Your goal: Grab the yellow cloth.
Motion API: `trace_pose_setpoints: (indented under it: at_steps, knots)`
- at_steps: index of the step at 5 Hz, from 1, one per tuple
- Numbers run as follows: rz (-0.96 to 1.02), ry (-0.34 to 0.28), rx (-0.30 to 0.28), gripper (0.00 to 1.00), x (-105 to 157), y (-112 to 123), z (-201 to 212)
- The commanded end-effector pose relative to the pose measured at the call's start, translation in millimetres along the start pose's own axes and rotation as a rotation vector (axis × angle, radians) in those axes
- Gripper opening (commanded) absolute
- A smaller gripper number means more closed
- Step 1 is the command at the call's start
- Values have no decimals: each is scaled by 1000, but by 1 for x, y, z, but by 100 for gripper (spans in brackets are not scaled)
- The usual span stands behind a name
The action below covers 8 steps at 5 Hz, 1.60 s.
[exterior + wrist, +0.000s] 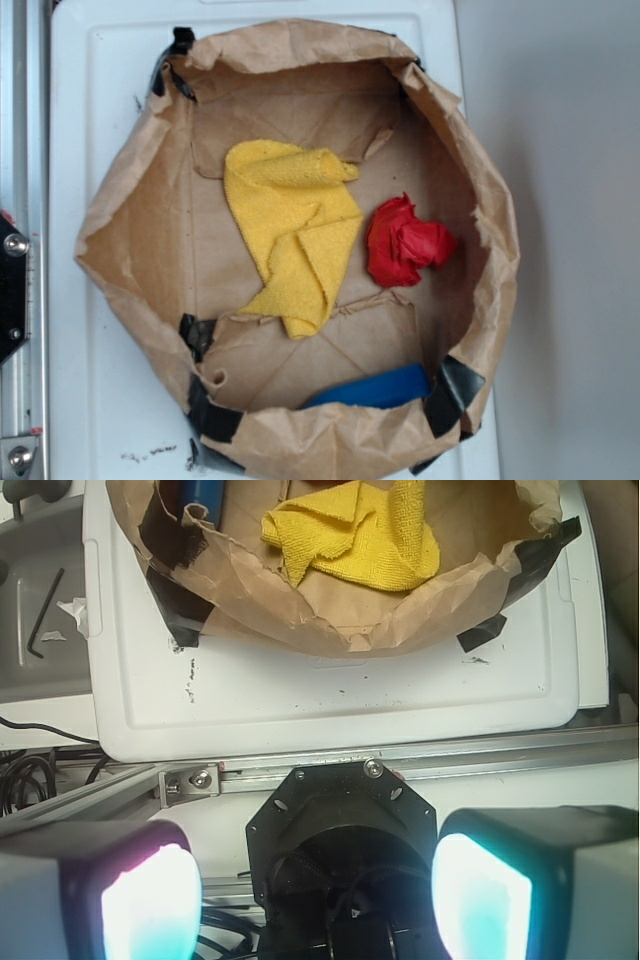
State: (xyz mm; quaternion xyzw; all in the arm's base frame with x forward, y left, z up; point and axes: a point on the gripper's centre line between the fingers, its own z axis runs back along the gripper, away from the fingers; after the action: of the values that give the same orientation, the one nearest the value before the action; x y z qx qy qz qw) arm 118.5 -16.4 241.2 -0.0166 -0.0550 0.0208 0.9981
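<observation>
Here we are at the very start of the reach: the hand [315,890] hangs out over the metal rail [400,765], short of the white tray [330,700], its two glowing fingers [145,905] spread wide with nothing between them. Released, empty, waiting.

Sweeping left to right in the wrist view, ahead of the hand and off to its left a blue object [203,495] pokes up at the brown paper bowl [330,630]. Straight ahead, past the near paper wall, lies the yellow cloth [360,545], well apart from the fingers. Nothing is touching it yet.

From overhead the yellow cloth [295,225] sprawls on the bowl's floor, a bright terry rag with a rolled bunch along one end and a long fold running down to a point. To its right sits a smaller red wad [405,242], just beside it but not overlapping.

My read: the next move calls for travelling forward over the crinkled rim, then dropping onto a raised fold, keeping to the yellow and clear of the red. Soft stuff like that should pinch up easily if the fingers close on a ridge.
</observation>
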Motion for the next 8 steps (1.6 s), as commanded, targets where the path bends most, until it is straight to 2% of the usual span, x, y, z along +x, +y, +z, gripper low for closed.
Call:
trace_pose_setpoints:
  at_steps: [1,2,3,4,5,6,7,8]
  knots:
    - [0,0,0,100,0,0,0]
    - [35,-51,-6,100,47,-28,-13]
    - [-21,-78,-7,100,78,-43,-31]
    - [-67,-106,-41,100,122,-45,-47]
    - [-55,-145,-41,100,154,-35,-57]
    - [-30,-149,-23,100,165,-14,-66]
    - [-41,-147,14,100,162,1,-66]
    - [-38,-131,-1,100,131,26,-75]
